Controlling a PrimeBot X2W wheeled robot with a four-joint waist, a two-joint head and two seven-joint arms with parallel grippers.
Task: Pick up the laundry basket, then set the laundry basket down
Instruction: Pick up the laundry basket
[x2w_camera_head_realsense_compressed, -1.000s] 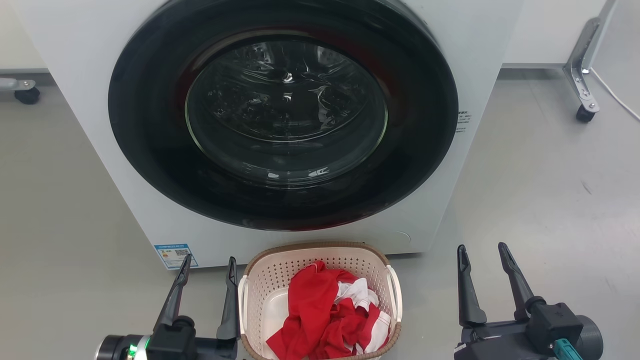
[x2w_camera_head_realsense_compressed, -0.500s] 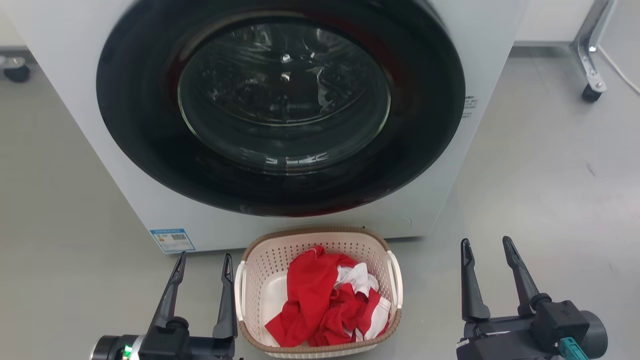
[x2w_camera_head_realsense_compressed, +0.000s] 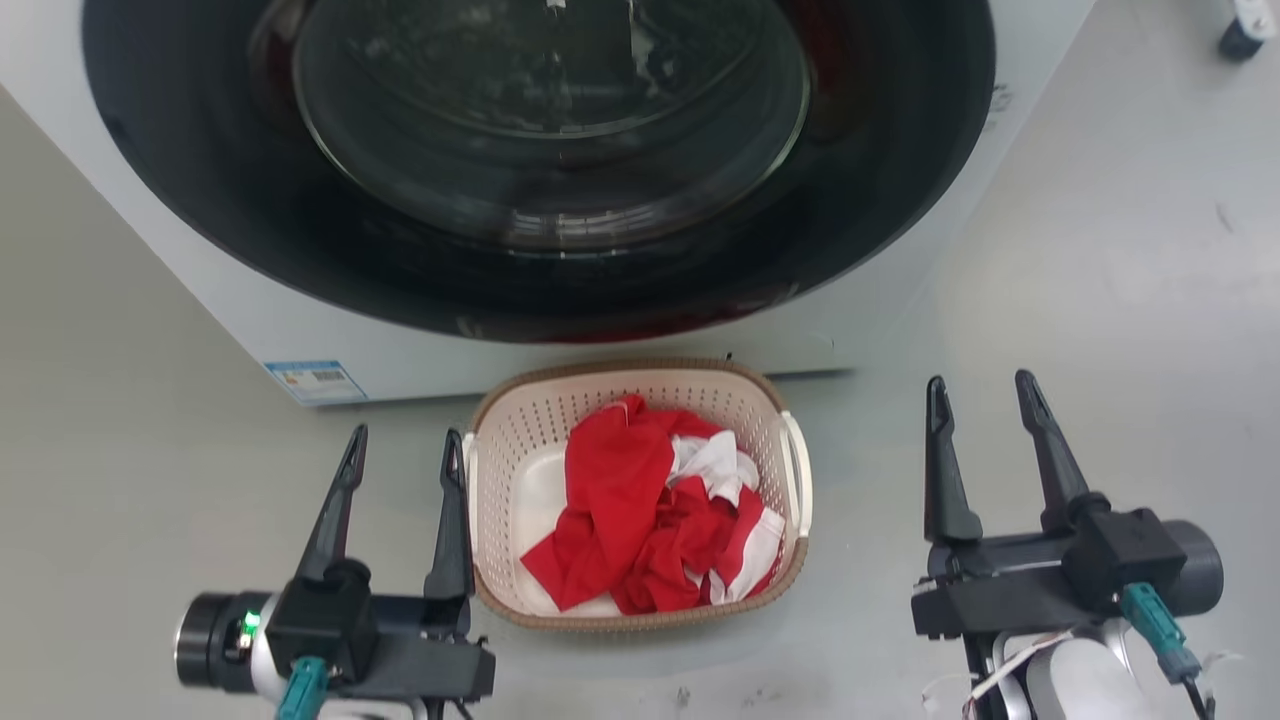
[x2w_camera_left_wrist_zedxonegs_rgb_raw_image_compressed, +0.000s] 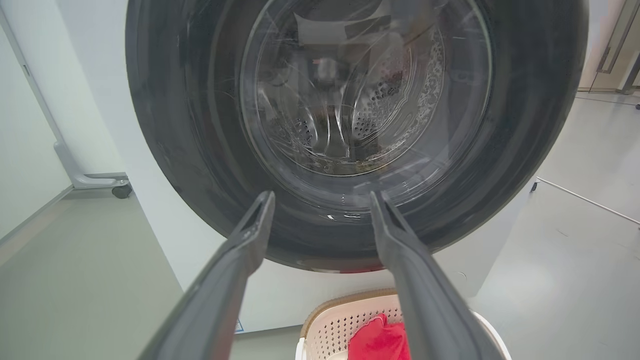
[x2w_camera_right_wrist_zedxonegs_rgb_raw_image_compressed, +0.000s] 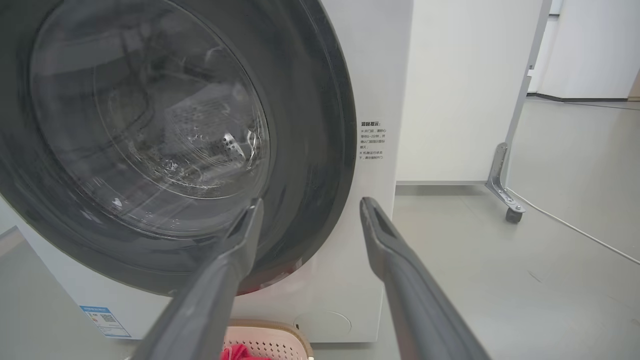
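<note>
The laundry basket (x2w_camera_head_realsense_compressed: 500, 455), cream with a brown rim and white side handles, stands on the grey floor just in front of the washing machine, holding red and white clothes (x2w_camera_head_realsense_compressed: 640, 520). My left gripper (x2w_camera_head_realsense_compressed: 405, 440) is open right beside the basket's left handle, its inner finger close to the rim. Open as well, my right gripper (x2w_camera_head_realsense_compressed: 982, 387) hangs well to the right of the basket, apart from it. The left wrist view catches the basket's (x2w_camera_left_wrist_zedxonegs_rgb_raw_image_compressed: 345, 320) far rim at the bottom between my left gripper's (x2w_camera_left_wrist_zedxonegs_rgb_raw_image_compressed: 322, 197) fingers. In the right wrist view, the basket (x2w_camera_right_wrist_zedxonegs_rgb_raw_image_compressed: 280, 337) peeks below my right gripper (x2w_camera_right_wrist_zedxonegs_rgb_raw_image_compressed: 310, 205).
A white washing machine (x2w_camera_head_realsense_compressed: 320, 345) with a large dark round door (x2w_camera_head_realsense_compressed: 540, 160) rises directly behind the basket. A wheeled metal frame leg (x2w_camera_right_wrist_zedxonegs_rgb_raw_image_compressed: 502, 192) and a white cable (x2w_camera_right_wrist_zedxonegs_rgb_raw_image_compressed: 575, 230) lie on the floor to the right. Grey floor (x2w_camera_head_realsense_compressed: 1120, 260) spreads on both sides.
The head camera has tilted down, so the washer and basket sit higher in the picture. Both grippers stay open, flanking the basket as before.
</note>
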